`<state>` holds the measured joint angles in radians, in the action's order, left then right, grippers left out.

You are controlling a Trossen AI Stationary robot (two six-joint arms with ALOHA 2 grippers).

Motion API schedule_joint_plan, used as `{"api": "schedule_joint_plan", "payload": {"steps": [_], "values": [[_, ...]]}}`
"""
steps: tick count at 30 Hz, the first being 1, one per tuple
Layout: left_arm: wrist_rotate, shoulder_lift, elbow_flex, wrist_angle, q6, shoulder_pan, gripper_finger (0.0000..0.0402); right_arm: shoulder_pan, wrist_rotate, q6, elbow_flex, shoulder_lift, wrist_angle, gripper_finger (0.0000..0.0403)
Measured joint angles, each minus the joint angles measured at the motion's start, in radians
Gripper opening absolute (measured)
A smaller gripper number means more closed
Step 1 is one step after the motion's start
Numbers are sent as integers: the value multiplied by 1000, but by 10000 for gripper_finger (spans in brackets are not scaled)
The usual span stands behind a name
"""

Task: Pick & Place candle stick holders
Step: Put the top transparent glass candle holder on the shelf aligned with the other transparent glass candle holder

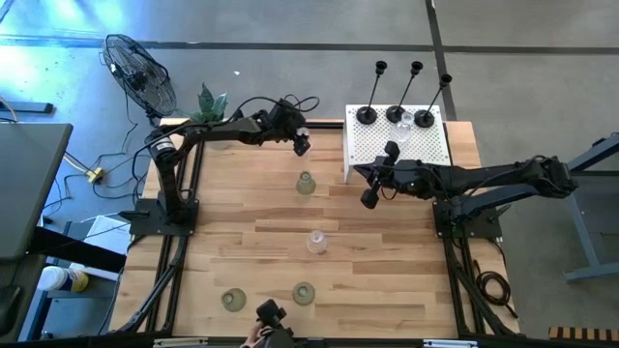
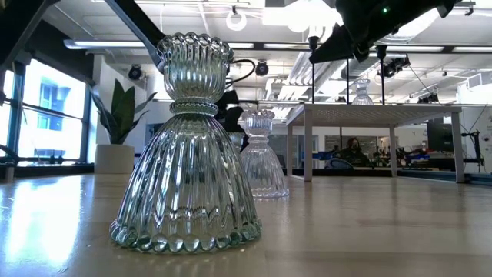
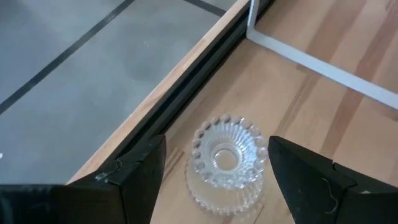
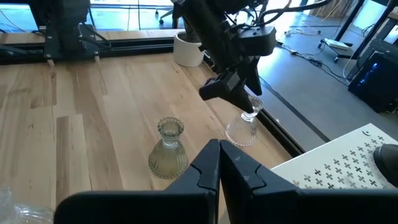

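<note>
Left pincer (image 1: 302, 147) hangs at the far edge of the counter (image 1: 251, 213), fingers spread wide, straddling a clear glass holder (image 3: 225, 163) without touching it; from the left wrist view that holder sits right beside the dark rail at the counter's rim, with the white leg of the perforated box (image 1: 398, 145) close on its other side, so it is a tight pocket. Right pincer (image 1: 368, 199) sits beside the near-left corner of the white box, fingers pressed together and holding nothing, its tip over bare wood. Out in the middle, a pale-green holder (image 1: 306, 183) stands upright between the two pincers, well apart from each, and the right wrist view shows open planks all around it. Further toward the near side, a second clear holder (image 1: 316, 241) stands alone in the centre of the counter. Down by the near edge two more pale-green holders wait: one (image 1: 304, 293) near the middle, one (image 1: 233, 301) off toward the left arm's side, both close to the rim. Up on the white box, three black holders (image 1: 395, 113) with tall thin stems line the far edge, and a clear glass holder (image 1: 424, 120) stands just beside them. A potted plant (image 1: 211, 104) occupies the far-left corner beyond the left arm. Wide bare wood lies along the left side of the counter.
</note>
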<state>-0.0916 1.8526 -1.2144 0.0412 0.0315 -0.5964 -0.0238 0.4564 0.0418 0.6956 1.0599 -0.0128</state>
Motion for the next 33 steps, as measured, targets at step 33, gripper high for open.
{"api": "schedule_joint_plan", "payload": {"steps": [33], "values": [[86,25,0,-33,43,-12,214,0,0,-13,0,0,16,1]]}}
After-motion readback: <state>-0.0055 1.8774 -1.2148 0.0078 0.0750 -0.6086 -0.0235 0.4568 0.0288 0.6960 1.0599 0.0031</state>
